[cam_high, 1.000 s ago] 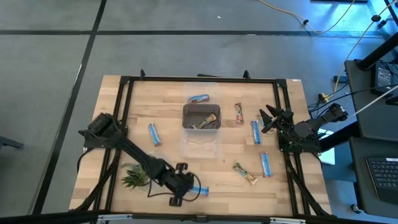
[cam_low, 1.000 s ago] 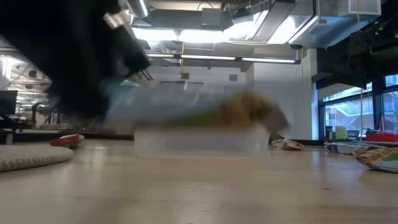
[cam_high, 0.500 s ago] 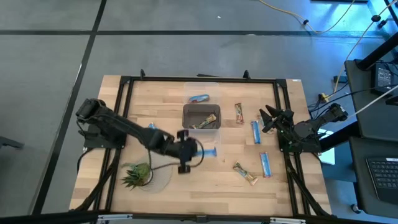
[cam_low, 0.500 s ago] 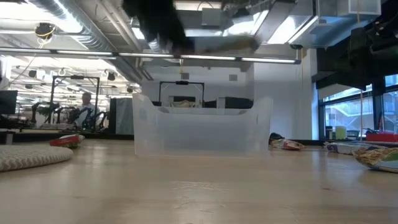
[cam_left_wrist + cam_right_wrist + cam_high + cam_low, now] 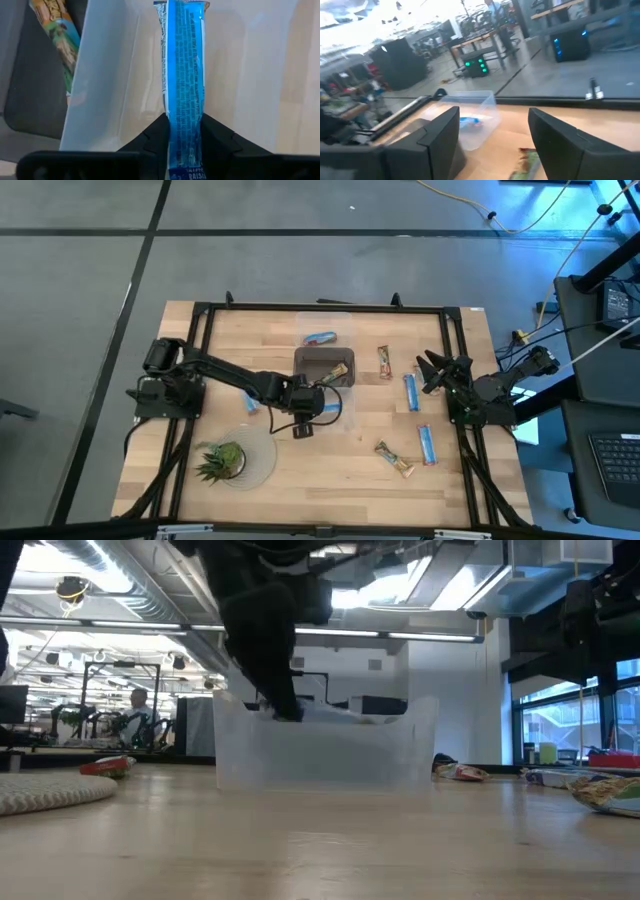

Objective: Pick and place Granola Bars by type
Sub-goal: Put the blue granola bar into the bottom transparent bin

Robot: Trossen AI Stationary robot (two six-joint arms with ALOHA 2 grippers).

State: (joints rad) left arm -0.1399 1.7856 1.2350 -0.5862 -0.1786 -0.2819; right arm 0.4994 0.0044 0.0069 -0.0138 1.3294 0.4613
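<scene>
My left gripper (image 5: 316,407) reaches from the table's left over the clear container (image 5: 322,426) and is shut on a blue granola bar (image 5: 183,55). In the low view the bar (image 5: 335,713) shows just below the container's rim. The dark container (image 5: 323,367) behind it holds a brown bar (image 5: 330,377). Other bars lie flat on the table: blue ones (image 5: 320,338) (image 5: 410,391) (image 5: 427,444), a reddish one (image 5: 384,361), a gold one (image 5: 394,459). My right gripper (image 5: 432,370) waits open at the table's right edge. My left gripper pinches the blue bar between its two fingers at the bar's near end (image 5: 183,131). The fingers come from the table's left, and the bar runs straight out along them. It is lifted clear, roughly level, inside the top of the clear container.
A green potted plant (image 5: 220,460) sits on a round mat near the table's near-left corner. Another blue bar (image 5: 248,404) lies partly under the left arm. A black frame (image 5: 200,320) runs around the table. Bare wood lies along the near edge.
My left gripper has carried the blue bar from the table's near edge, beside the plant, toward the far edge and slightly right, up off the table. It then came down into the top of the clear container. The gripper has stayed shut on the bar.
</scene>
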